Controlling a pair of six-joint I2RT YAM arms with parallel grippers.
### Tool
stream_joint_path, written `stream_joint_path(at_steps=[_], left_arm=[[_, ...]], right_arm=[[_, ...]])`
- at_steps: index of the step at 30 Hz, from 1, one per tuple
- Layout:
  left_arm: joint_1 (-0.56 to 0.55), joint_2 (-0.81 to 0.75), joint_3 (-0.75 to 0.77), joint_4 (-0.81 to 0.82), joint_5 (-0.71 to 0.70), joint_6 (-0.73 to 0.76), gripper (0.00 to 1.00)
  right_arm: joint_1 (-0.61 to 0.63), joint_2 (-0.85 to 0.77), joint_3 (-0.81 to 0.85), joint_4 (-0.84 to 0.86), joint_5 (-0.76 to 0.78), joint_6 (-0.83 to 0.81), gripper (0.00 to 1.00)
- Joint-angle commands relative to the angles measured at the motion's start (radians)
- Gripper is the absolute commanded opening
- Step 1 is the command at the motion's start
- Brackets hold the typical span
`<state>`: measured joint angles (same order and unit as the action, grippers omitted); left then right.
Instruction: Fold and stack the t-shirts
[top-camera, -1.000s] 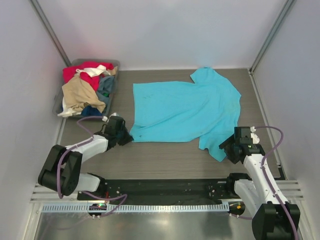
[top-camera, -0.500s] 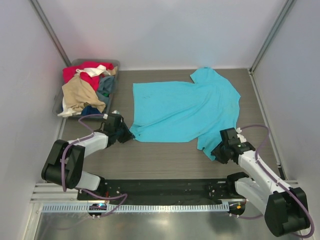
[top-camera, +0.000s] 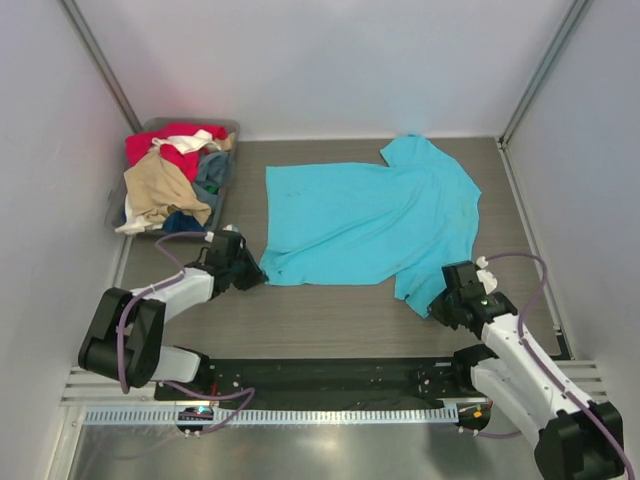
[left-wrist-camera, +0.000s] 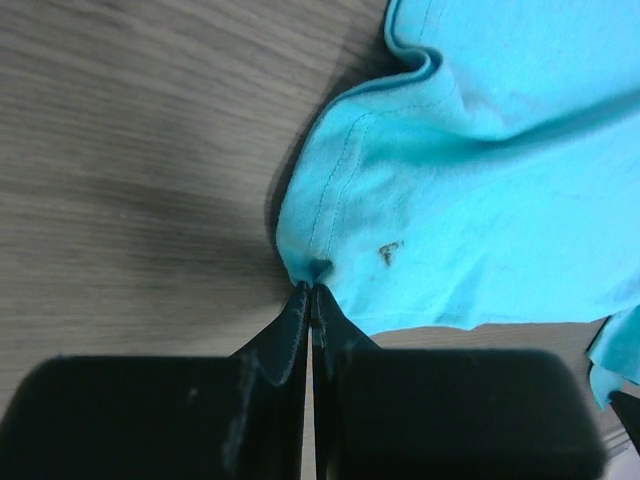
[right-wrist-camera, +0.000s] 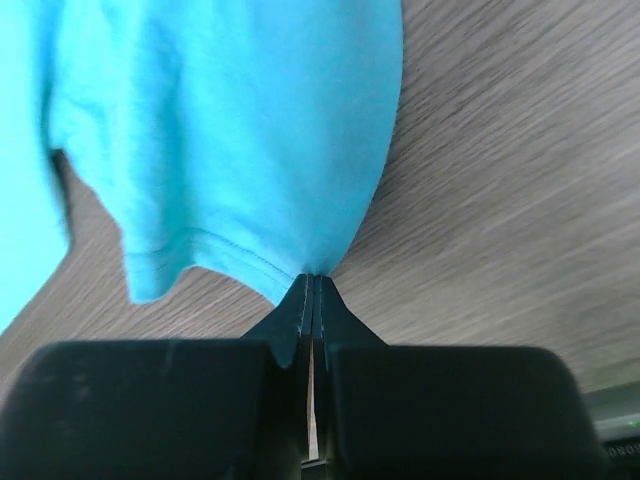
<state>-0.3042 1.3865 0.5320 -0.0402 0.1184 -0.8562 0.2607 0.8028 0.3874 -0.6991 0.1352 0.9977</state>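
Across a wood-grain table (top-camera: 330, 325), enclosed by plain white walls (top-camera: 330, 60) on the far, left and right sides, with a black mounting rail (top-camera: 330, 375) along the near edge.

Turquoise t-shirt (top-camera: 370, 220): spread flat on the middle and right of the table, hem toward the left edge, one sleeve toward the far edge and the other toward the near edge. A small dark fleck shows near its near-left hem corner in the left wrist view.

Grey plastic bin (top-camera: 232, 128): far-left corner of the table, close beside the turquoise t-shirt, holding a loose heap of a red t-shirt (top-camera: 165, 142), a tan t-shirt (top-camera: 155, 190) and a dark blue-grey t-shirt (top-camera: 212, 170).

Left gripper (top-camera: 257, 274): low over the table at the near-left hem corner of the turquoise t-shirt. Its fingers are clenched, and the corner of the cloth bunches right at their tips (left-wrist-camera: 310, 290).

Right gripper (top-camera: 437, 305): at the near sleeve, toward the right edge of the table. Its fingers are pressed together with the sleeve's outer edge pinched at their tips (right-wrist-camera: 312, 282).
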Motion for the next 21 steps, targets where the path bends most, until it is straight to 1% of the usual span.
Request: stream_joint_path(at_steps=[1, 3, 7, 10, 12, 15, 17, 18, 21], left_arm=[[0.004, -0.076, -0.007, -0.084, 0.027, 0.011, 0.00], [0.004, -0.115, -0.003, -0.134, 0.030, 0.011, 0.00], [0.004, -0.217, -0.003, -0.216, 0.036, 0.011, 0.00], [0.002, -0.291, -0.006, -0.288, 0.035, 0.009, 0.00], [0.000, -0.345, -0.010, -0.345, 0.024, 0.011, 0.00], [-0.001, -0.418, -0.015, -0.412, 0.018, 0.008, 0.00], [-0.001, -0.446, -0.017, -0.459, 0.017, 0.006, 0.00], [-0.009, -0.473, -0.017, -0.473, 0.012, 0.003, 0.00], [-0.027, -0.492, -0.015, -0.500, -0.011, -0.023, 0.00]], right_arm=[[0.006, -0.109, 0.083, -0.078, 0.085, 0.010, 0.01], [0.006, -0.135, 0.163, -0.161, 0.118, -0.004, 0.01], [0.005, -0.184, 0.264, -0.273, 0.182, -0.010, 0.01], [0.006, -0.247, 0.301, -0.365, 0.214, 0.027, 0.01], [0.006, -0.319, 0.304, -0.408, 0.230, 0.050, 0.01], [0.003, -0.385, 0.358, -0.488, 0.297, 0.090, 0.01], [0.005, -0.404, 0.393, -0.522, 0.329, 0.104, 0.01], [0.005, -0.413, 0.434, -0.554, 0.372, 0.108, 0.01], [0.006, -0.415, 0.488, -0.583, 0.425, 0.121, 0.01]])
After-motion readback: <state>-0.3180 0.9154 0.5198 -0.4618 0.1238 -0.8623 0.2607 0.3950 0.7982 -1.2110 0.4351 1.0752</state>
